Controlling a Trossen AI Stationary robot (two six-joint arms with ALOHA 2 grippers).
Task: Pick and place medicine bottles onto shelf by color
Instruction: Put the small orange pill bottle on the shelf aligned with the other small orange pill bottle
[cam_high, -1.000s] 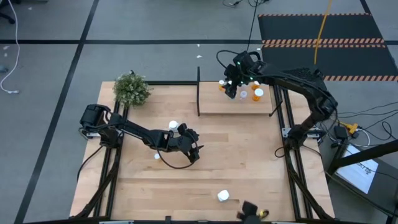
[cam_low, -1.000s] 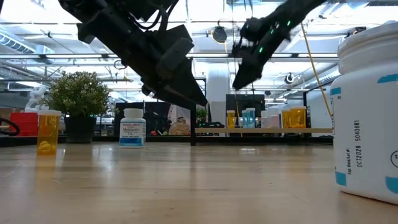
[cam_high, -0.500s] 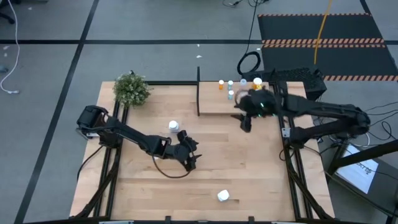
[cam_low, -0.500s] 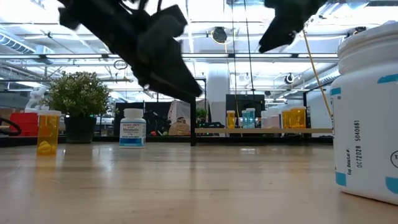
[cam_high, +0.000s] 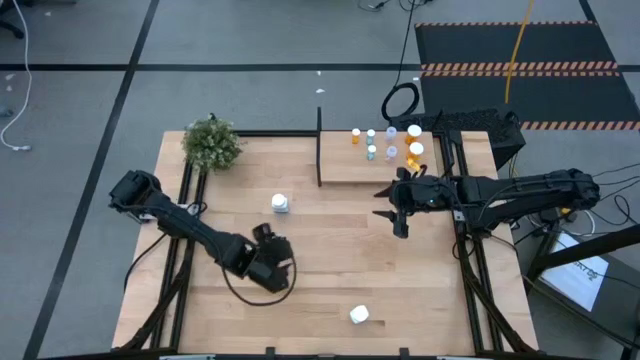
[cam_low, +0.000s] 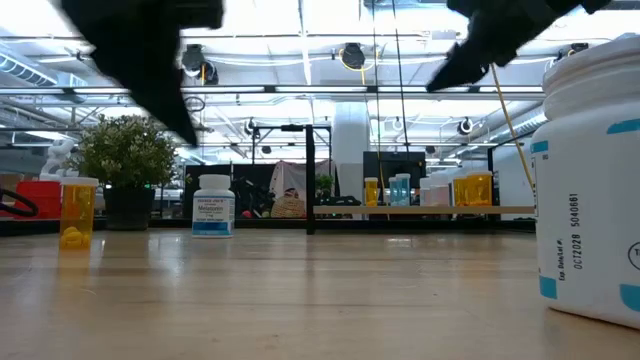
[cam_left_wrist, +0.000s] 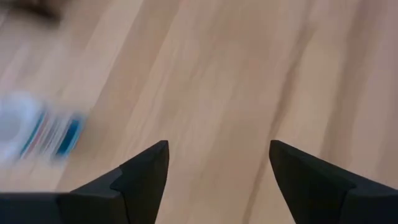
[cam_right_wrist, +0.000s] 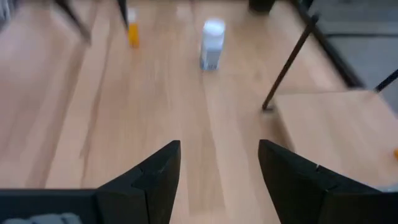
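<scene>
High view: left gripper (cam_high: 268, 262) over mid surface (cam_high: 330, 270); right gripper (cam_high: 396, 205) beside shelf (cam_high: 375, 168) holding orange and pale-blue bottles (cam_high: 390, 146).
Low view: white bottle (cam_low: 213, 206), orange bottle (cam_low: 77, 212) stand upright.
Wrist views: both jaws apart, empty.

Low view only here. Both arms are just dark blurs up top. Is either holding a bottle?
Observer: No. Left gripper is open, with only bare table between its fingers.
Operator: And the right one?
Observer: Right gripper is open and empty too, over the table just off the shelf's front edge.
Operator: Loose white bottles?
Observer: Two. One white bottle mid-table, the other white bottle near the front edge. The left gripper is between them.
</scene>
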